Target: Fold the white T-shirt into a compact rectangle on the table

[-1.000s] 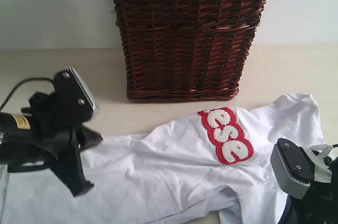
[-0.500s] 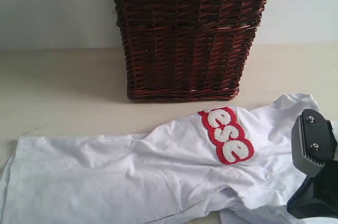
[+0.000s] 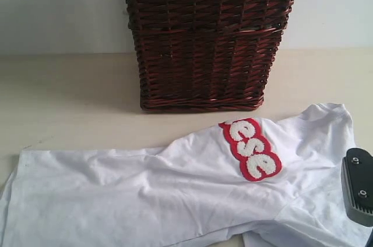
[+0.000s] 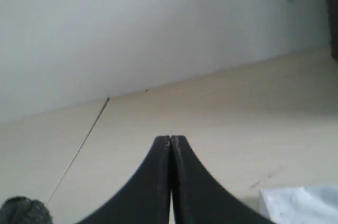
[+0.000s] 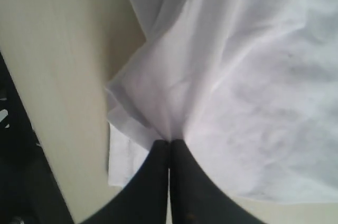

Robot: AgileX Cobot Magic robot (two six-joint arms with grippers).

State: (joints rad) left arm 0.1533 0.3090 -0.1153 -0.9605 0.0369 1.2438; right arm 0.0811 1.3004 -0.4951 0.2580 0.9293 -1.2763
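Note:
The white T-shirt lies spread and wrinkled across the front of the table, its red-outlined fuzzy letters facing up. My right gripper is shut, and folds of the white T-shirt gather into its tips at the shirt's edge. In the exterior view only its grey body shows, at the lower right corner. My left gripper is shut with nothing in it, above bare table, with a corner of the white T-shirt beside it. It is outside the exterior view.
A dark brown wicker basket with a lace rim stands at the back middle of the table, just behind the shirt. A pale wall runs behind it. Bare table lies to the left of the basket.
The left arm has drawn back out of the exterior view, uncovering the shirt's left part. The right gripper has sunk toward the lower right corner of that view.

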